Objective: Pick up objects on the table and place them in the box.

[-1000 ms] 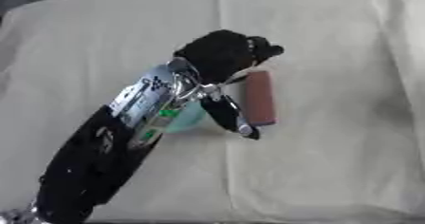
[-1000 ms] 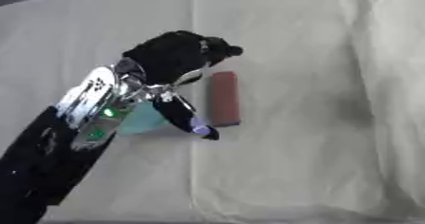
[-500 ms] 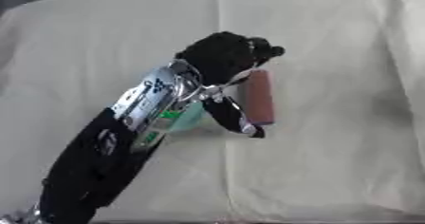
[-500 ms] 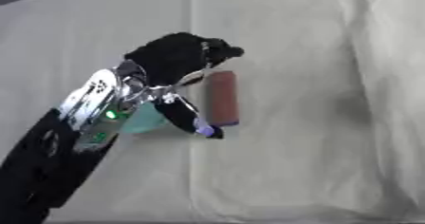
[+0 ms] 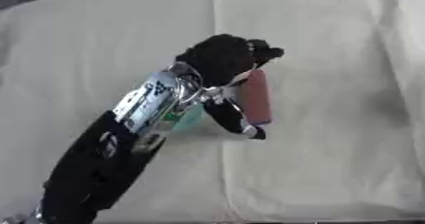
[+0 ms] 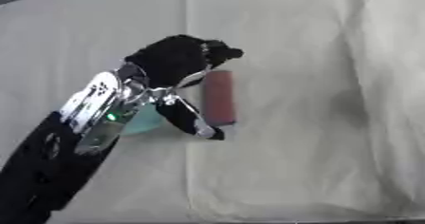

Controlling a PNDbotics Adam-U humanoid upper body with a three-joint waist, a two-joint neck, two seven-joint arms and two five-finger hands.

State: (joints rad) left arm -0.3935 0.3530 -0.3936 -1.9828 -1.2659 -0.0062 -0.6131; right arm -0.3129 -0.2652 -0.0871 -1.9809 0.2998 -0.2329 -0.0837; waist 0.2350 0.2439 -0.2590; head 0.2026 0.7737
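The left hand (image 5: 222,61) reaches in from the lower left and sits over a reddish bar (image 5: 255,97) that lies on the cloth-covered tabletop (image 5: 348,137). The bar is long and narrow, lying lengthwise away from the robot, and the hand has come at it from the side so that the curled fingers (image 5: 267,53) hook over its far end while the thumb (image 5: 235,121) stretches down along its near-left edge, tip by the bar's near end. That spread looks chosen to bracket the bar along its length rather than across it. The hand is still open around the bar, so the bar is not yet pinched; it appears to lie flat on the cloth, not yet lifted.

Just left of the thumb, under the wrist, a pale green thing (image 6: 143,121) shows; most of it is hidden by the arm, so its shape is unclear. It lies close beside the bar, which may be why the hand approaches from above.

No box shows in either view, so the drop-off lies somewhere out of sight. The right hand is not visible. Judging by this, the pick of the bar has not yet reached the closing stage.
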